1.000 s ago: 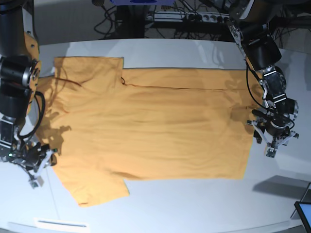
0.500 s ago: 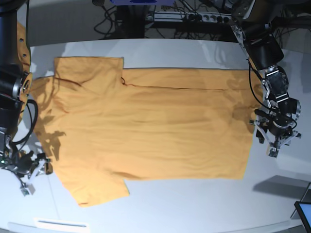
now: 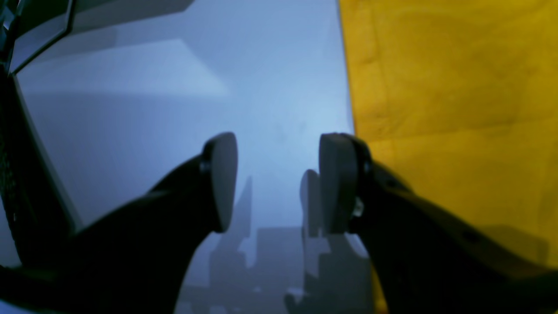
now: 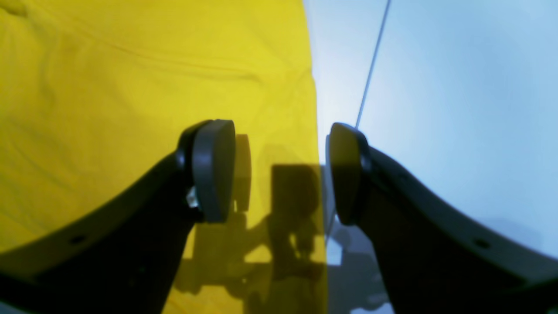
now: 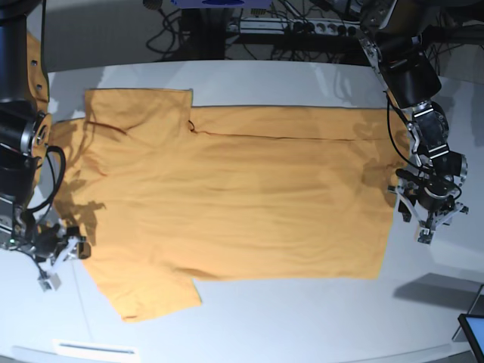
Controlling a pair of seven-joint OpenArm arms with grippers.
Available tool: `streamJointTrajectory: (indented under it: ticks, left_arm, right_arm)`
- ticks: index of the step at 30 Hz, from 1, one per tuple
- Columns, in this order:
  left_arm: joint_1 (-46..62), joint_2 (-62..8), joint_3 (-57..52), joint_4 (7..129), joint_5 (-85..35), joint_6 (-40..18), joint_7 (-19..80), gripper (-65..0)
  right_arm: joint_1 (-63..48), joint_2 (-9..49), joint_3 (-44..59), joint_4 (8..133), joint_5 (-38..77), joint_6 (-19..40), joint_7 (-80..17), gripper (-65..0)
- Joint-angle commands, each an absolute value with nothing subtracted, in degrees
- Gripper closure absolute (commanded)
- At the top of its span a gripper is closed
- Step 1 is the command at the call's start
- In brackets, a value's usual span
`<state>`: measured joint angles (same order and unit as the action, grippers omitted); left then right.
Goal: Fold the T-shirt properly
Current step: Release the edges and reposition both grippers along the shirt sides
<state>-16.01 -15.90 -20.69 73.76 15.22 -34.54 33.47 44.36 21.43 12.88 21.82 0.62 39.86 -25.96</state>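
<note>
We see our right gripper [image 4: 279, 172] low by the near edge of the big soft orange-yellow cloth T-shirt [image 5: 227, 200]. Its jaws are apart, one over the cloth and one over the smooth white table [image 5: 302, 325], holding nothing. The shirt lies spread flat on the table. Farther off, our left gripper [image 3: 274, 181] hangs beside the shirt's edge, apart and empty too.

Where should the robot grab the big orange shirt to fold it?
Probably at its two outer edges. The T-shirt lies flat, so the open right gripper can pinch the sleeve-side edge under it, and the open left gripper the hem beside it.
</note>
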Motion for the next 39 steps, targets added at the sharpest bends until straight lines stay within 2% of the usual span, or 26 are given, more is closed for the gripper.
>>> streamJointTrajectory:
  ticks: [1, 8, 23, 26, 33, 39]
  left_arm:
    - [-17.27, -17.01, -20.79, 75.03, 15.08, -34.15, 32.48, -30.4]
    - [-16.57, -17.01, -20.79, 75.03, 15.08, -34.15, 32.57, -30.4]
    - [-13.49, -18.33, -20.88, 79.43, 15.08, -34.15, 32.75, -30.4]
    - [-12.44, -18.77, -20.88, 79.52, 15.25, -34.15, 32.75, -30.4]
    - [-11.65, -19.21, -20.97, 79.96, 14.99, -34.15, 32.75, -30.4]
    - [-10.33, -19.21, -26.07, 82.24, 14.99, -34.42, 32.75, -30.4]
  right_arm:
    - [46.81, 22.20, 13.14, 22.73, 1.45, 40.00, -24.31, -33.2]
    - [46.02, 20.70, 12.97, 22.55, 1.45, 40.00, -24.31, -33.2]
    - [44.97, 21.93, 12.79, 22.55, 1.19, 40.00, -20.35, -33.4]
    - [44.44, 21.93, 12.70, 22.46, 1.19, 36.53, -18.24, -33.5]
    - [43.65, 21.76, 12.70, 22.46, 1.19, 37.05, -17.89, -33.5]
    - [43.65, 21.58, 12.70, 22.37, 1.19, 36.88, -17.10, -33.5]
